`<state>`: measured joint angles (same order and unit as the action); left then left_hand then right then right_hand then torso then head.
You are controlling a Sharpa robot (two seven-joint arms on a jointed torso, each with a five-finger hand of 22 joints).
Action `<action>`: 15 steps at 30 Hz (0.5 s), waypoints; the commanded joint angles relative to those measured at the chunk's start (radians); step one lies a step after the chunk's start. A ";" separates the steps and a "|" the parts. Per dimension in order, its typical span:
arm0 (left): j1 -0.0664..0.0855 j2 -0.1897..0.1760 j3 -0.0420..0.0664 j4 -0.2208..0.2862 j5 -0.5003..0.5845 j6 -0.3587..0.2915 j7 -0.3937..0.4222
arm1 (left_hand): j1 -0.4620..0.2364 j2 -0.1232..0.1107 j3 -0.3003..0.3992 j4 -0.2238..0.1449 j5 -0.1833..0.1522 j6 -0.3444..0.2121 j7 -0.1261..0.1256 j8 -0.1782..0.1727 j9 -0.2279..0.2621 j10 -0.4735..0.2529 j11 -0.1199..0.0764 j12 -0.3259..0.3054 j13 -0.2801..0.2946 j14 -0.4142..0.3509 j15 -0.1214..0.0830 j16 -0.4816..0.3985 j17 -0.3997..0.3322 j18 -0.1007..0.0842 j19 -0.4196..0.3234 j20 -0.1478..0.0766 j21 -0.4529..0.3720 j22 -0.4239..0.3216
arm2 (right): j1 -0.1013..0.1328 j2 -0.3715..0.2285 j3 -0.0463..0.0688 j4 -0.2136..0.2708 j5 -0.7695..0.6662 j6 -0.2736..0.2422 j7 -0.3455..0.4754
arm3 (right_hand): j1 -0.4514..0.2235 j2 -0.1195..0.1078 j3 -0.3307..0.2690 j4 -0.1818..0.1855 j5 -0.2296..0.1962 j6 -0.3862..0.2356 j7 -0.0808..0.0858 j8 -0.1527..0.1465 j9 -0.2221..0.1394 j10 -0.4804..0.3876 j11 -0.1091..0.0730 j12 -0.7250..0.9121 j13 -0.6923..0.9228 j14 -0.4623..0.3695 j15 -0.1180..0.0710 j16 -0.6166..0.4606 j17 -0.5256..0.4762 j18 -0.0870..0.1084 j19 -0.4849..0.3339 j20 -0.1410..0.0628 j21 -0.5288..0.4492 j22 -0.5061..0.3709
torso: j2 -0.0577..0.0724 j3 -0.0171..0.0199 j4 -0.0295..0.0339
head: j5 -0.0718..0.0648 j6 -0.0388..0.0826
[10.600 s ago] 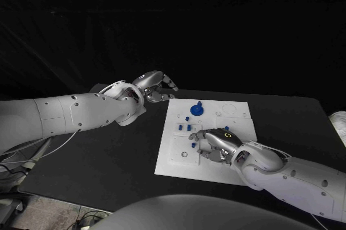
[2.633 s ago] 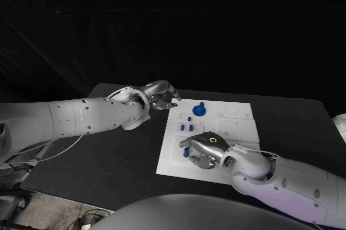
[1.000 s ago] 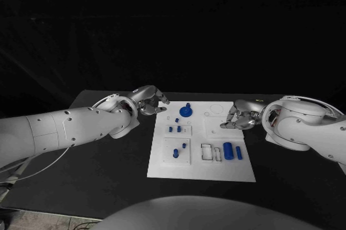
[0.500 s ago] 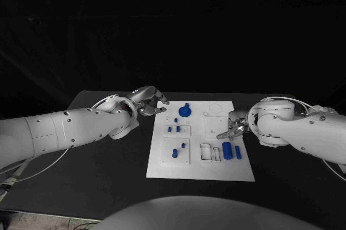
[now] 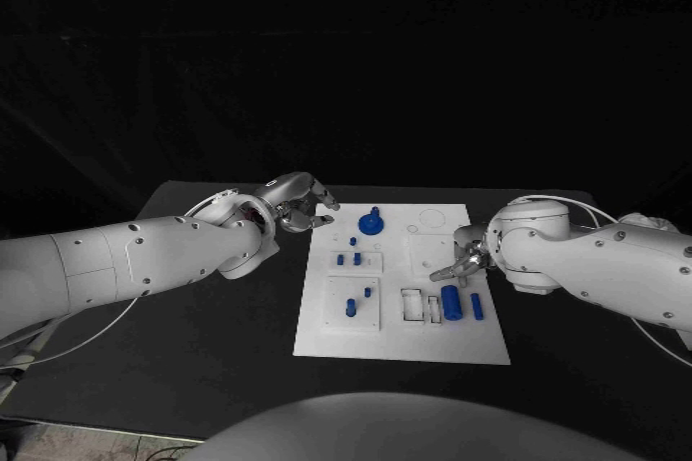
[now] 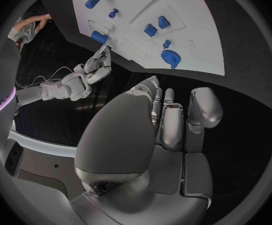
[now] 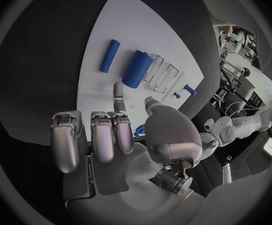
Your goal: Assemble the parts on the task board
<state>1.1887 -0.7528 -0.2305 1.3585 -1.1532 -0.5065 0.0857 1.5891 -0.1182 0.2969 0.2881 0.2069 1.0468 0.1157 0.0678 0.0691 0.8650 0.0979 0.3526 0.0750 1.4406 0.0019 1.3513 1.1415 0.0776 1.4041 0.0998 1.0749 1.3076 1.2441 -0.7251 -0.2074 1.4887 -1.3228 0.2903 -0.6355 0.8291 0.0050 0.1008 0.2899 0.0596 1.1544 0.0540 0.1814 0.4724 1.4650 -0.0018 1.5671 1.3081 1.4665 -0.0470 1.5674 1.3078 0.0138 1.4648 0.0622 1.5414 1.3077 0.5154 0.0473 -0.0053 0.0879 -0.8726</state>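
The white task board [image 5: 404, 336] lies in the middle of the table. On it are a blue gear [image 5: 371, 222], small blue parts [image 5: 348, 259] on its left half, and two blue cylinders [image 5: 451, 302] lying side by side at its right. My right hand [image 5: 464, 261] hovers over the board's right half, just beyond the cylinders [image 7: 136, 68]. One finger points out, the others curl in, and a bit of blue [image 7: 139, 130] on the board shows between thumb and finger. My left hand [image 5: 299, 201] sits off the board's far left corner, fingers curled in, holding nothing.
Black table [image 5: 202, 321] surrounds the board on all sides. Empty recesses [image 5: 421, 305] lie left of the cylinders, and a round outline [image 5: 430, 219] marks the far right of the board. The gear [image 6: 170, 58] lies nearest my left hand [image 6: 167, 120].
The right hand has moved from over the board's near middle outward and away from me, now just beyond the cylinders. The left hand has stayed put.
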 commanded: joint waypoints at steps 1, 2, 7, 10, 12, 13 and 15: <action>0.000 0.002 0.001 0.002 0.001 0.010 0.004 | -0.006 0.003 0.006 0.000 0.003 0.006 0.003 0.005 0.002 -0.001 -0.002 0.005 0.000 -0.004 0.003 -0.003 -0.001 0.015 -0.002 0.006 -0.002 0.138 | -0.001 0.003 0.000 -0.004 -0.014 0.040 -0.025 | -0.007 -0.001 -0.008 -0.002 -0.006 0.009 0.001 -0.005 -0.002 0.106 -0.005 0.004 0.263 0.104 -0.008 0.003 0.263 -0.002 0.078 -0.005 -0.007 0.247 | 0.000 -0.0010 0.0014 | -0.001 0.000; 0.000 0.003 0.001 0.001 0.001 0.010 0.004 | -0.006 0.003 0.006 0.000 0.003 0.006 0.003 0.005 0.002 -0.001 -0.002 0.005 0.000 -0.004 0.003 -0.003 -0.001 0.015 -0.002 0.006 -0.002 0.138 | -0.002 0.003 0.000 -0.004 -0.015 0.043 -0.027 | -0.007 -0.002 -0.008 -0.003 -0.005 0.009 0.001 -0.006 -0.002 0.106 -0.005 0.004 0.263 0.104 -0.008 0.003 0.263 -0.001 0.077 -0.005 -0.008 0.246 | 0.000 -0.0011 0.0017 | -0.002 0.000; 0.000 0.005 0.001 0.000 0.001 0.012 0.003 | -0.007 0.002 0.006 0.001 0.003 0.006 0.004 0.005 0.001 0.000 -0.002 0.006 0.000 -0.004 0.005 -0.003 -0.001 0.015 -0.002 0.007 -0.003 0.138 | -0.002 0.004 0.000 -0.007 -0.016 0.055 -0.033 | 0.001 0.000 -0.007 -0.011 0.004 0.013 0.001 -0.009 -0.004 0.106 -0.006 0.004 0.263 0.104 -0.008 0.003 0.263 0.000 0.074 -0.006 -0.013 0.244 | -0.001 -0.0013 0.0025 | -0.002 0.000; 0.000 0.007 0.001 -0.001 0.001 0.014 0.001 | -0.008 0.003 0.006 0.001 0.004 0.005 0.004 0.005 0.001 0.000 -0.001 0.006 0.000 -0.005 0.006 -0.003 -0.002 0.015 -0.002 0.007 -0.004 0.138 | -0.002 0.006 0.000 -0.010 -0.016 0.060 -0.034 | 0.010 -0.001 -0.005 -0.018 0.015 0.014 0.001 -0.015 -0.007 0.106 -0.007 0.004 0.263 0.104 -0.009 0.003 0.263 0.002 0.070 -0.006 -0.018 0.242 | -0.001 -0.0017 0.0034 | -0.005 0.000; 0.000 0.008 0.001 -0.001 0.001 0.016 0.000 | -0.008 0.003 0.006 0.001 0.004 0.005 0.004 0.005 0.001 0.000 -0.001 0.006 0.000 -0.005 0.006 -0.003 -0.002 0.015 -0.002 0.007 -0.004 0.138 | -0.002 0.007 0.000 -0.012 -0.016 0.060 -0.033 | 0.019 -0.002 -0.004 -0.026 0.030 0.016 0.001 -0.019 -0.009 0.106 -0.007 0.004 0.263 0.104 -0.010 0.003 0.263 0.003 0.068 -0.007 -0.021 0.241 | -0.001 -0.0020 0.0042 | -0.006 0.000; 0.000 0.008 0.001 -0.002 0.001 0.016 0.000 | -0.008 0.003 0.006 0.001 0.004 0.005 0.004 0.005 0.001 0.000 -0.001 0.006 0.000 -0.005 0.006 -0.003 -0.002 0.015 -0.002 0.007 -0.004 0.138 | -0.003 0.008 0.000 -0.013 -0.014 0.060 -0.032 | 0.022 -0.003 -0.003 -0.028 0.034 0.017 0.000 -0.020 -0.009 0.106 -0.007 0.004 0.263 0.104 -0.010 0.003 0.263 0.003 0.067 -0.007 -0.022 0.240 | -0.002 -0.0022 0.0044 | -0.006 0.000; 0.000 0.009 0.001 -0.002 0.001 0.017 -0.001 | -0.008 0.003 0.006 0.001 0.004 0.005 0.004 0.004 0.001 0.000 0.000 0.007 0.000 -0.005 0.007 -0.004 -0.002 0.014 -0.002 0.008 -0.003 0.138 | -0.006 0.010 0.000 -0.014 -0.010 0.059 -0.030 | 0.024 -0.004 -0.003 -0.030 0.036 0.018 0.000 -0.020 -0.009 0.106 -0.007 0.004 0.263 0.104 -0.010 0.003 0.263 0.004 0.065 -0.007 -0.025 0.239 | -0.001 -0.0022 0.0057 | -0.008 0.000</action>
<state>1.1886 -0.7464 -0.2304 1.3558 -1.1533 -0.5031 0.0845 1.5891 -0.1182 0.2969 0.2881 0.2069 1.0468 0.1157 0.0678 0.0690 0.8650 0.0978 0.3565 0.0749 1.4370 0.0054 1.3513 1.1402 0.0776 1.4041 0.0998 1.0749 1.3075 1.2408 -0.7174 -0.2074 1.4754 -1.3247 0.3220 -0.6577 0.8467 0.0009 0.0982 0.2648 0.0911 1.1674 0.0545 0.1660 0.4646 1.4649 -0.0018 1.5671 1.3079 1.4665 -0.0470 1.5674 1.3076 0.0140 1.4648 0.0623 1.5198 1.3076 0.5142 0.0453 -0.0012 0.0816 -0.8726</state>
